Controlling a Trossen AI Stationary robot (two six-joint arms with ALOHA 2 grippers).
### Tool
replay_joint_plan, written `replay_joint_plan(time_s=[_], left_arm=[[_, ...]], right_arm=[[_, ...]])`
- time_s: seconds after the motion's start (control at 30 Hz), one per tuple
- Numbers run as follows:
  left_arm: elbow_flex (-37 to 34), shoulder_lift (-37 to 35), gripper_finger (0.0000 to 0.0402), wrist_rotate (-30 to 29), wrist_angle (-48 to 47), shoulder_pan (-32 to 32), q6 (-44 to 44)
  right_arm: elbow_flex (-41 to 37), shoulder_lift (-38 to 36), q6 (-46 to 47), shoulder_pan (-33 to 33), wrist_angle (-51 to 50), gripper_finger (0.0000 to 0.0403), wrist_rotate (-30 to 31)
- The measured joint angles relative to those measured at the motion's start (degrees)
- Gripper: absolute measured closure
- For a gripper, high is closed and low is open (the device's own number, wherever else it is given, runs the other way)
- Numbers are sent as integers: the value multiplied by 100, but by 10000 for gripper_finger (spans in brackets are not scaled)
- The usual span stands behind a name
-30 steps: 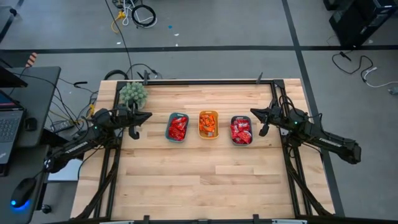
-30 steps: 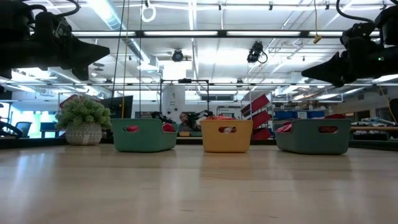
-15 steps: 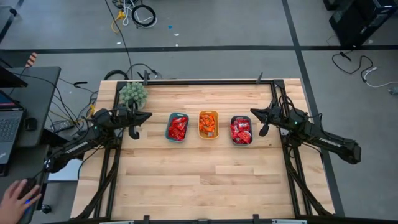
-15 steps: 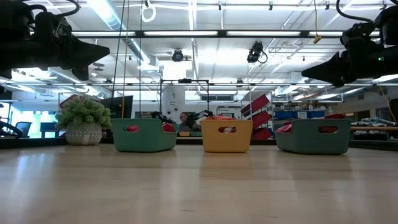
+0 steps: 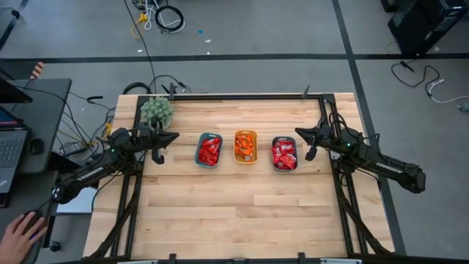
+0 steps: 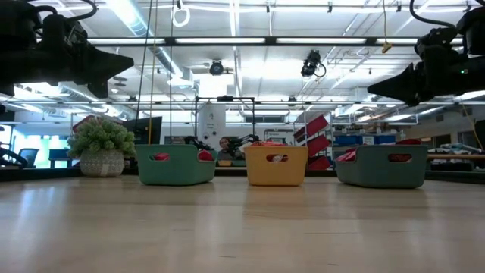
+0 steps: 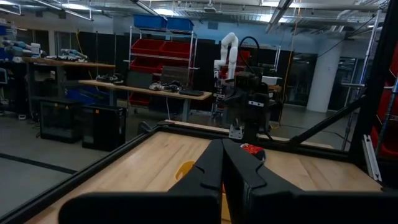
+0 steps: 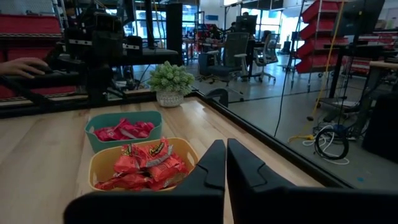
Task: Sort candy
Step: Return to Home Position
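Three oblong trays stand in a row on the table. The left teal tray holds red candies. The yellow tray holds orange-wrapped candies. The right teal tray holds red candies. My left gripper is shut and hovers above the table, left of the left teal tray; its fingers meet in the left wrist view. My right gripper is shut and hovers by the right teal tray's far right corner, its fingers also together in the right wrist view. Neither holds anything.
A fuzzy green plant in a pot stands at the table's far left corner, behind my left gripper. A black frame edges the table. Bare wood lies on the near side of the trays. A person's hand is at a desk beyond the left edge.
Both arms have kept still. A person's hand has come into view over the mouse on the desk beyond the table's left edge.
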Motion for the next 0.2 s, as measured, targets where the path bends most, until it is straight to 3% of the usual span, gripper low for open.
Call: replay_joint_plan(time_s=[0.2], left_arm=[[0,0,394,0,0,0,0]], right_arm=[[0,0,0,0,2,396,0]])
